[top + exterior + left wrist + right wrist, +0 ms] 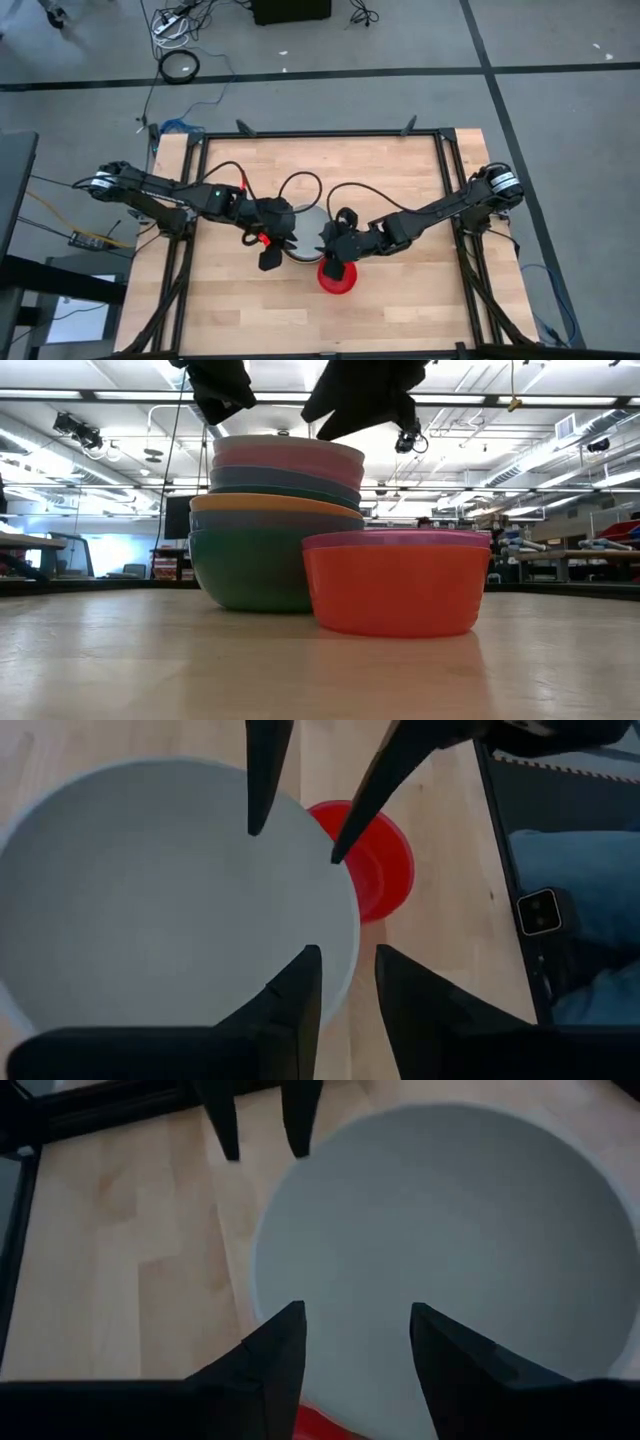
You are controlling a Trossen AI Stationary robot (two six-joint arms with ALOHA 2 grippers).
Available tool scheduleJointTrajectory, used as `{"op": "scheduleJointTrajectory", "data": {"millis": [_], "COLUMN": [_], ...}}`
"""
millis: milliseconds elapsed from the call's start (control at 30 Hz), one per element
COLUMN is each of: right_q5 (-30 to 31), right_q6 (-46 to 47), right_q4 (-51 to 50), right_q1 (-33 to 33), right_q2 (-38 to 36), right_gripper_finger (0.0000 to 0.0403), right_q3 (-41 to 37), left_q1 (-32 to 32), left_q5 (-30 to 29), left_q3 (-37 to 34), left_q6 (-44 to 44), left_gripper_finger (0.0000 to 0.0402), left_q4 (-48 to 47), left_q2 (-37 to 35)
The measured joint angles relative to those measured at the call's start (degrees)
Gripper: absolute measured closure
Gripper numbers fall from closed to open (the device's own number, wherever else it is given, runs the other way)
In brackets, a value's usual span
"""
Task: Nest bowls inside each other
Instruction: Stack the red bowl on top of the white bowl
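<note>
1. You are looking at a light wooden bench [400,180] with a black frame, on a grey floor; the low view shows a workshop room behind it.
2. A stack of round plastic bowls [275,520] stands at mid-bench, topped by a white round plastic bowl [170,890]; pink, blue, teal, orange and green rims show below it.
3. A small red round plastic bowl [397,582] sits on the bench just beside the stack, not nested.
4. Your left claw [348,982] hangs over the white bowl's rim, fingers part open, holding nothing.
5. Your right claw [355,1342] hovers above the same bowl's opposite edge, fingers apart, empty.
</note>
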Motion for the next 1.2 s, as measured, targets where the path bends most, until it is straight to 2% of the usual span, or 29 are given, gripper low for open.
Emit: {"op": "scheduleJointTrajectory", "data": {"millis": [167, 333, 467, 633, 767, 967, 1067, 1200], "right_q5": [0.0, 0.6, 4.6, 11.5, 14.5, 14.6, 15.3, 18.1], "right_q6": [-0.7, 3.6, 9.9, 21.9, 29.4, 38.9, 42.5, 44.2], "right_q4": [-1.9, -12.6, -22.7, -38.5, -46.7, -56.8, -60.5, -61.4], "right_q1": [0.5, 2.7, 5.3, 8.7, 11.7, 14.9, 16.4, 17.8], "right_q2": [-2.4, -8.6, -13.7, -18.4, -19.5, -18.4, -18.1, -18.1], "right_gripper_finger": [0.0235, 0.0235, 0.0235, 0.0237, 0.0238, 0.0238, 0.0238, 0.0238], "right_q3": [0.0, 0.0, 0.0, 0.0, 0.0, 0.0, 0.0, 0.0], "left_q1": [0.0, 0.0, -1.0, -3.2, -6.1, -10.4, -11.8, -12.2], "left_q5": [-0.4, -0.6, -2.1, -1.7, -1.5, -1.4, -1.3, -1.6], "left_q3": [0.0, 0.1, 1.8, 2.1, 2.1, 2.1, 2.1, 2.2], "left_q6": [-0.6, -3.4, -6.2, -11.0, -13.6, -14.1, -12.7, -10.9], "left_gripper_finger": [0.0296, 0.0296, 0.0296, 0.0296, 0.0296, 0.0296, 0.0296, 0.0296], "left_q4": [-1.0, -7.8, -15.3, -18.0, -14.7, 0.4, 9.2, 11.7], "left_q2": [-0.5, -3.1, -4.5, -4.9, -4.3, -1.7, 1.4, 8.1]}}
